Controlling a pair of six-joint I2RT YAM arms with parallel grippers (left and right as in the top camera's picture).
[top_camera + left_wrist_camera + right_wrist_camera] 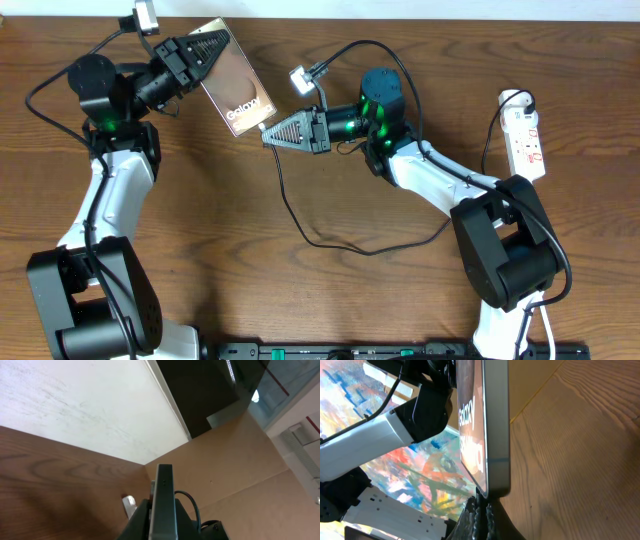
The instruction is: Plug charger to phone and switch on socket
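Note:
My left gripper (200,62) is shut on the phone (237,92), a brown-grey slab with white "Galaxy" text, held tilted above the table. The left wrist view shows it edge-on (163,502) between the fingers. My right gripper (270,134) is shut on the charger's plug tip, right at the phone's lower end. In the right wrist view the closed fingers (482,505) meet the phone's bottom edge (496,435); the plug tip itself is hidden. The thin black charger cable (300,225) trails down and loops right. The white socket (526,135) with red markings lies at far right.
A small white camera is mounted on the right arm. The thick robot-arm cables loop around both arms. The wooden table (330,290) runs to a pale wall at the back. A black rail lies along the front edge.

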